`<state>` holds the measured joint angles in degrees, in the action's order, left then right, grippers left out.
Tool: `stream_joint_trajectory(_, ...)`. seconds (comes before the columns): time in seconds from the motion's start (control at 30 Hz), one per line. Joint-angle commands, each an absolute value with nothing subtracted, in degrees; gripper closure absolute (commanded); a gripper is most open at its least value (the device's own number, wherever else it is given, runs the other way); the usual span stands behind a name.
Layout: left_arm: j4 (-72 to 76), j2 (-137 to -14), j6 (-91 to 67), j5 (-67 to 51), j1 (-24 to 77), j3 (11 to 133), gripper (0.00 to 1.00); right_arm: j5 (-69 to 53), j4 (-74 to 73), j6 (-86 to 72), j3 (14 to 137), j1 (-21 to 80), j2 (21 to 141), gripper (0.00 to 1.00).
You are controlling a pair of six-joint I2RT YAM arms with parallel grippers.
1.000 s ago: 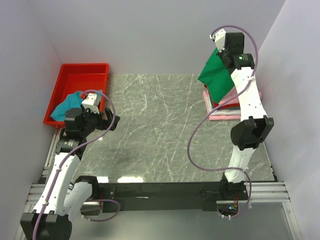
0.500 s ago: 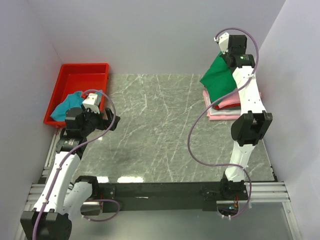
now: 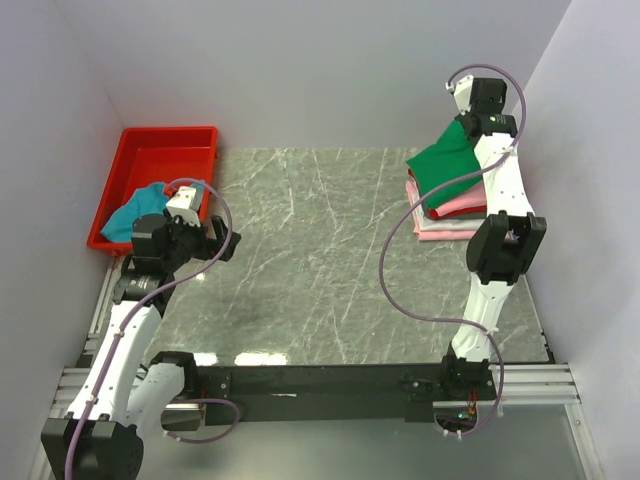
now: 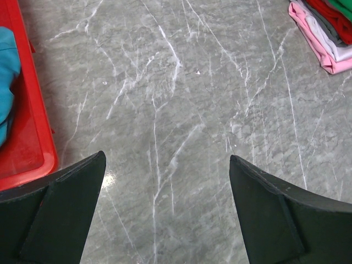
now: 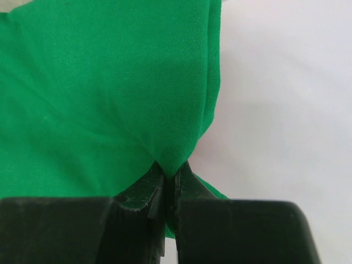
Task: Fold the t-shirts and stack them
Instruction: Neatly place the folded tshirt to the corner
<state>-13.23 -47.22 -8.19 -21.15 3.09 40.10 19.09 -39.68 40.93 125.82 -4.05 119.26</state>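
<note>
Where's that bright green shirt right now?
In the overhead view, the green t-shirt is at the far right of the table, pinched in the right gripper and hanging over the stack of folded shirts.

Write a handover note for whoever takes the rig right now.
Left gripper: open, empty, over the table near the red tray.
Right gripper: shut on the green t-shirt, held over the stack at the far right.
Done: pink, whitish and red shirts lie folded in the stack.
Left: lay the green one on top; fold and stack the teal t-shirt, now in the tray.
</note>
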Motion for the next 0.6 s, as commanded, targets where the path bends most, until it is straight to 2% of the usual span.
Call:
stream_joint_trajectory(0.0,-12.0,-47.3,-7.4,-21.6,3.3,40.3,0.01,20.9,-34.2,41.7,124.4,-5.6,119.4,1.0)
stream_joint_trajectory(0.47,-12.1,-48.0,-7.3,-21.5,3.3,40.2,0.01,22.8,-30.1,41.9,120.9,-9.5,122.8,1.0)
stream_joint_trajectory(0.53,-12.1,-48.1,-7.3,-21.6,3.3,40.2,0.01,23.7,-29.2,41.8,119.4,-9.9,123.0,0.94)
stream_joint_trajectory(0.57,-12.1,-48.1,-7.3,-21.6,3.3,40.3,0.0,24.4,-27.3,42.1,118.7,-10.1,123.1,0.78)
